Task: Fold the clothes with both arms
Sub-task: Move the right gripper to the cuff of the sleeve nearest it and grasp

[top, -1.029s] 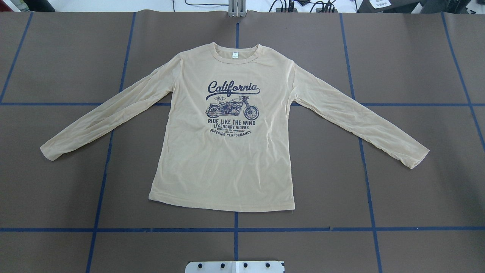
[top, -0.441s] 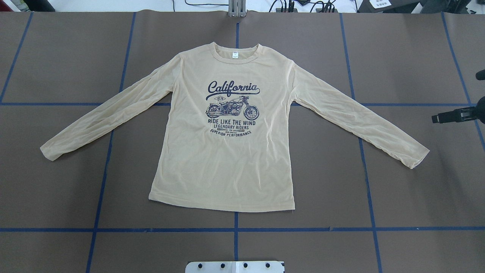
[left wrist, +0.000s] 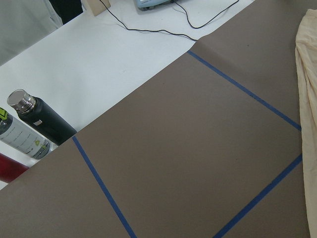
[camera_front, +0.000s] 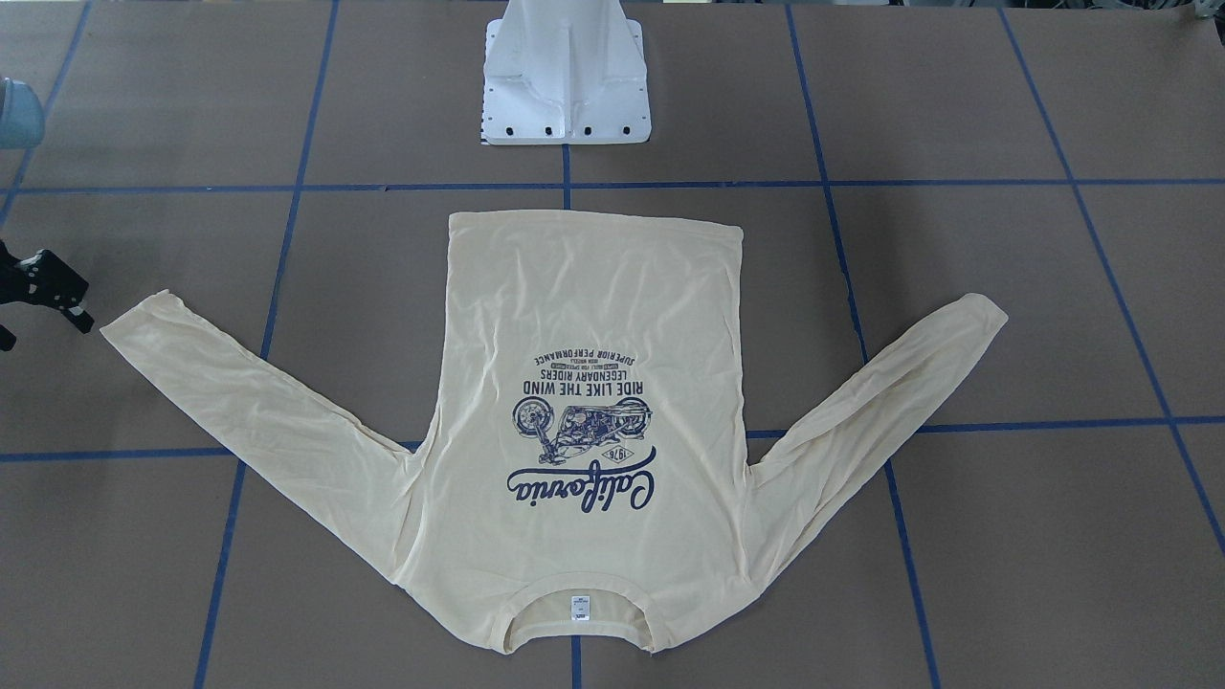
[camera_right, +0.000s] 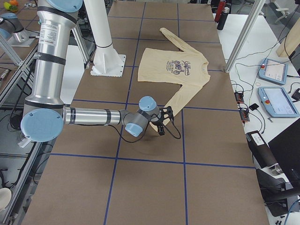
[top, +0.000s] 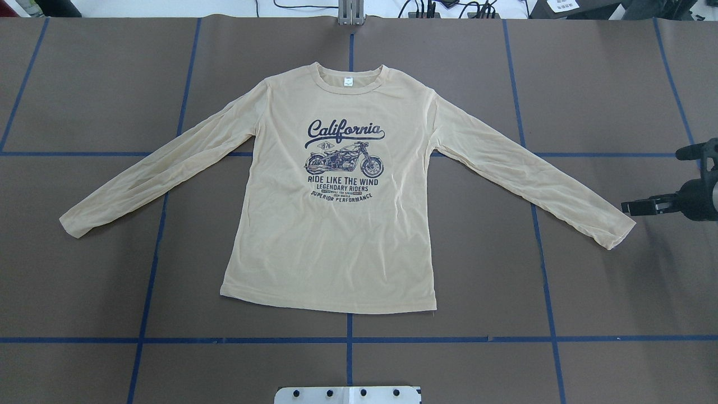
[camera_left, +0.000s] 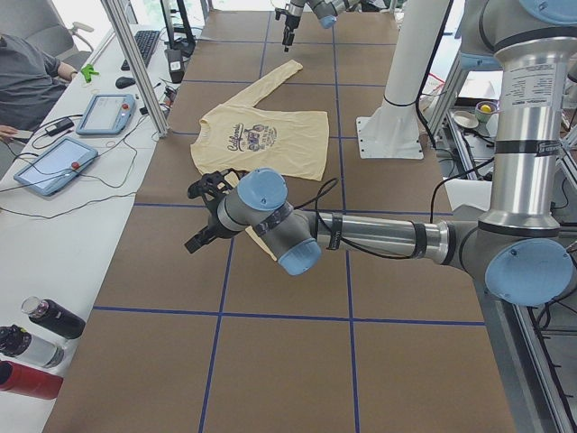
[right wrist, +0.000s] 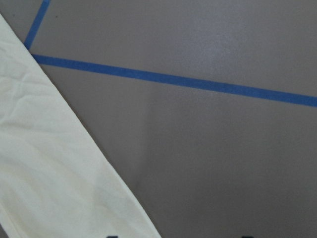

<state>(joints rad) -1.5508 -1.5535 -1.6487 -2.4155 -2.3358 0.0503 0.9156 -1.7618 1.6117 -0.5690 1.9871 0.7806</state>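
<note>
The cream-yellow long-sleeved shirt (top: 336,235) lies flat and front up on the brown table, with both sleeves spread out. Its collar points away from the robot. My right gripper (top: 650,180) hangs open at the view's right edge, just above and beyond the right sleeve's cuff (top: 614,233), holding nothing. In the right wrist view that sleeve (right wrist: 54,173) fills the lower left. My left gripper (camera_left: 200,221) shows only in the exterior left view, above the table near the left sleeve, and I cannot tell whether it is open or shut. The left wrist view catches the sleeve's edge (left wrist: 308,99).
Blue tape lines grid the table. The white pedestal base (camera_front: 567,86) stands at the near edge. Bottles (left wrist: 34,119) sit on the white bench past the table's left end. Two tablets (camera_left: 106,113) lie on the far-side bench, where a person (camera_left: 27,72) sits.
My right gripper has come in from the overhead view's right edge and moved down and left to the right cuff. The shirt has not moved.
</note>
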